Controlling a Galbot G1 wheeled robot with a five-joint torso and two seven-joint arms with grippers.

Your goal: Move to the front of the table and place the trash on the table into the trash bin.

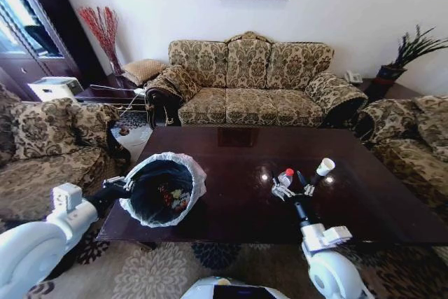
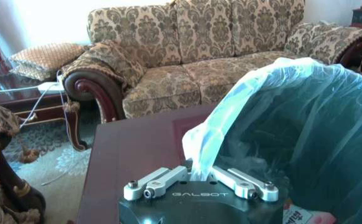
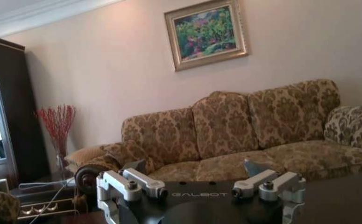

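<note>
Lettering "GALBOT" marks both gripper bodies. The left gripper (image 2: 201, 179), jaws pinched on the ruffled white liner, holds the round black trash bin (image 1: 162, 190) tilted at the glossy dark reddish-brown table's (image 1: 231, 208) near-left edge, scraps inside. The right gripper (image 1: 292, 188), jaws spread, hovers at a red-capped clear bottle (image 1: 285, 176) standing upright; a white paper cup (image 1: 325, 167) stands near.

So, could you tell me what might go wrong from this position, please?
The left pincer grips only the thin bag liner at the rim of the trash bin; the liner could tear or slip, letting the bin tip.

The open right pincer sits close between the red-capped bottle and the paper cup on the table; a careless move could knock either over.
</note>
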